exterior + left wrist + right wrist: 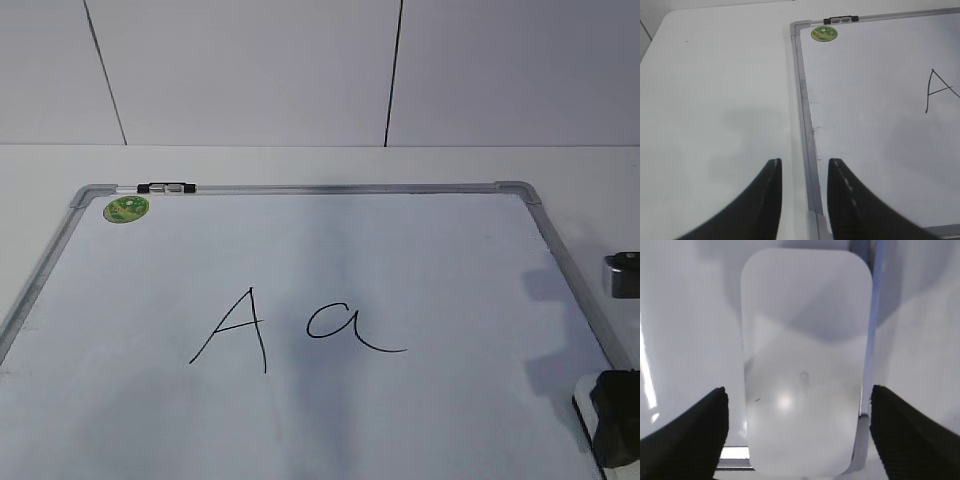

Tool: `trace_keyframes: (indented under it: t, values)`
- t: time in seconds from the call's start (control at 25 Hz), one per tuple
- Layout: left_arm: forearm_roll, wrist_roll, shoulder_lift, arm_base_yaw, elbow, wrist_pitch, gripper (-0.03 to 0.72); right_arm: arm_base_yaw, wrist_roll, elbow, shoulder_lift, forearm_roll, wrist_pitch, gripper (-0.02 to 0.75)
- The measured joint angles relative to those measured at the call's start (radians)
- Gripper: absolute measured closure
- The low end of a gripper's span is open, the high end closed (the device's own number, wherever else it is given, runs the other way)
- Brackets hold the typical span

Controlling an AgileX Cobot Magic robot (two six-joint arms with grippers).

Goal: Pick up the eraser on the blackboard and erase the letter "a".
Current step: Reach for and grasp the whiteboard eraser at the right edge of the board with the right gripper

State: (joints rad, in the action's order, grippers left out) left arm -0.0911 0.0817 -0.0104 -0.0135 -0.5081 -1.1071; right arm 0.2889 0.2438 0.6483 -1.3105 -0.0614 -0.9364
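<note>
The blackboard (400, 250) is a white board in a grey frame, lying flat on the table. On it are a thin black cursive letter "a" (345, 325) and a taller capital A (235, 330). The eraser (805, 360), a white rounded block, lies at the board's near right corner; only its edge (585, 425) shows in the exterior view. My right gripper (799, 430) is open and straddles the eraser, with a gap on each side. My left gripper (805, 162) hangs partly open and empty over the board's left frame (807, 125).
A round green sticker (126, 209) and a black clip (167, 187) sit at the board's far left corner. White table (715, 100) surrounds the board. A panelled wall (300, 70) rises behind it.
</note>
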Motion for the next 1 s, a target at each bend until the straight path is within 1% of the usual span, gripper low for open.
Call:
trace_keyframes:
  t: [0.68, 1.0]
  values:
    - [0.0, 0.0, 0.0, 0.0, 0.0, 0.0, 0.453, 0.0, 0.018, 0.0, -0.07, 0.0, 0.054, 0.054]
    - [0.0, 0.0, 0.0, 0.0, 0.0, 0.0, 0.453, 0.0, 0.036, 0.002, -0.07, -0.027, 0.056, 0.054]
